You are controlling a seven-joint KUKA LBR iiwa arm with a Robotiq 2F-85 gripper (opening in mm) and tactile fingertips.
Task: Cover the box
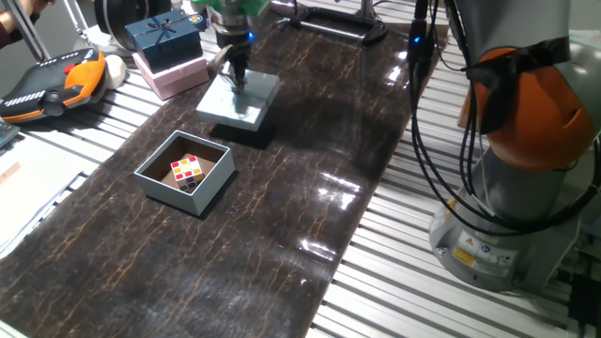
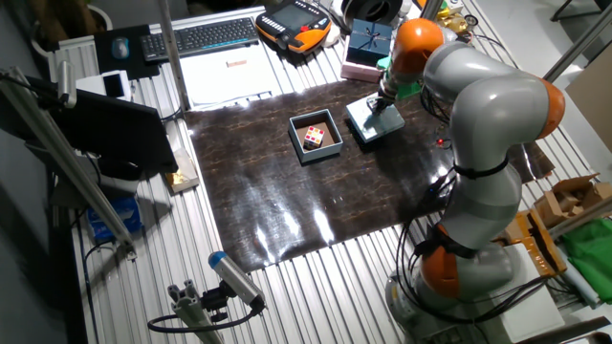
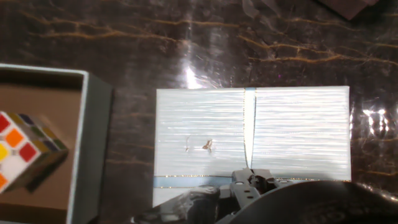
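Observation:
The box (image 1: 150,175) is a pale grey-blue square with dark inner walls. It stands open on the dark mat with a colourful cube (image 1: 186,171) inside. It also shows in the other fixed view (image 2: 299,136) and at the left of the hand view (image 3: 93,143). The flat pale lid (image 1: 246,101) hangs in the air just beyond the box, apart from it, and fills the hand view (image 3: 249,134) with a thin ribbon line across it. My gripper (image 1: 235,80) holds the lid at its middle, with its fingers closed on the ribbon.
A dark blue ribboned gift box (image 1: 164,38) sits on a pink box (image 1: 174,75) behind the lid. An orange-black pendant (image 1: 56,83) lies at the left. The robot base (image 1: 526,188) and cables (image 1: 423,113) are at the right. A keyboard (image 2: 201,36) lies at the back.

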